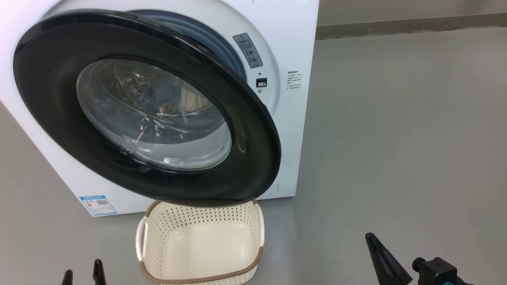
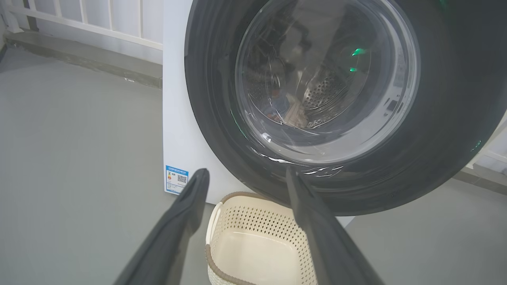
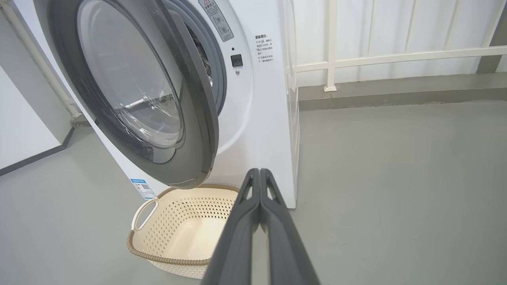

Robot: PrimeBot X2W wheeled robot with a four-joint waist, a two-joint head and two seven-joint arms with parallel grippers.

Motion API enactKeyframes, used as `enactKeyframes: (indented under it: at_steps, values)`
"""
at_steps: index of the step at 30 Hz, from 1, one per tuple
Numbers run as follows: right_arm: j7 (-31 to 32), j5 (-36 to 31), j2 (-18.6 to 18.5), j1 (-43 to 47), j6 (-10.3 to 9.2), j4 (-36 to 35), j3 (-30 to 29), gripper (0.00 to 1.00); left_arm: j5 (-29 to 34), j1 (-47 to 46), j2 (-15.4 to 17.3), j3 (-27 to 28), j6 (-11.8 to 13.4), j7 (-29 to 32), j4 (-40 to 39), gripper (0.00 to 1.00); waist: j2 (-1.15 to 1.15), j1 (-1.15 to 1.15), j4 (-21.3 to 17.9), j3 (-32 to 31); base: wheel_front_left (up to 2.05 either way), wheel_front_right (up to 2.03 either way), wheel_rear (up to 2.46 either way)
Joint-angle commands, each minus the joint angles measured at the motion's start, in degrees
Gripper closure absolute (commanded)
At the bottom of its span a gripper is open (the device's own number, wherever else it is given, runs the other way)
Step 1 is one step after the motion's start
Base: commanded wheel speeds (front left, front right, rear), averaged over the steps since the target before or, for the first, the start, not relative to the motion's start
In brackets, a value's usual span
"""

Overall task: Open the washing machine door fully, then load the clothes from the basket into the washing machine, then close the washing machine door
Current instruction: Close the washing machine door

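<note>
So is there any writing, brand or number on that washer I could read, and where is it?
Nothing reads clearly enough to quote.
Grey sticker on the washing machine, beside the door opening: a red warning triangle; its print is too small.
Black printed block on the white front: too small to read.
Blue label sticker at the lower front corner: a QR-like square, text blurred.

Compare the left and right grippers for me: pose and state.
The left gripper has its fingers spread wide; the right gripper has them pressed together. In the head view the left one shows just fingertips left of the basket; the right one shows more length, farther off on its right. Both are dark, empty and clear of basket and door.
</note>
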Motion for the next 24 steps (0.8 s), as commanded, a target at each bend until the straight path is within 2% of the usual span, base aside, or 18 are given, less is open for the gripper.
enactKeyframes:
  at_steps: [1, 10, 15, 20, 24]
  values:
    - [-0.3, 0.0, -0.4, -2.7, 0.1, -1.1, 0.9, 1.0, -0.6, -2.5, 0.3, 1.6, -0.3, -0.5, -1.0, 0.0, 0.0, 0.0, 0.4, 0.2, 0.0, 0.0, 0.0]
    - [-0.3, -0.3, 0.3, -5.8, 0.1, -0.6, -0.4, 1.0, -3.5, -2.8, 0.3, 0.7, -0.5, -0.5, -0.8, 0.0, 0.0, 0.0, 1.7, 2.9, 0.0, 0.0, 0.0]
    - [-0.3, -1.0, 1.0, -11.1, 0.1, -1.5, -2.0, 1.0, -3.2, -4.2, 0.3, 0.8, -0.9, -0.5, -1.3, 0.0, 0.0, 0.0, 2.7, 7.5, 0.0, 0.0, 0.0]
    - [-0.3, -2.2, 1.2, -17.7, 0.1, -4.5, -3.7, 1.0, -3.2, -6.7, 0.3, 1.5, -1.3, -0.5, -1.5, 0.0, 0.0, 0.0, 4.2, 11.5, 0.0, 0.0, 0.0]
    - [-0.3, -3.0, 1.3, -22.5, 0.1, -9.2, -3.5, 1.0, -3.2, -7.8, 0.3, 2.0, -1.4, -0.5, -0.8, 0.0, 0.0, 0.0, 4.8, 12.2, 0.0, 0.0, 0.0]
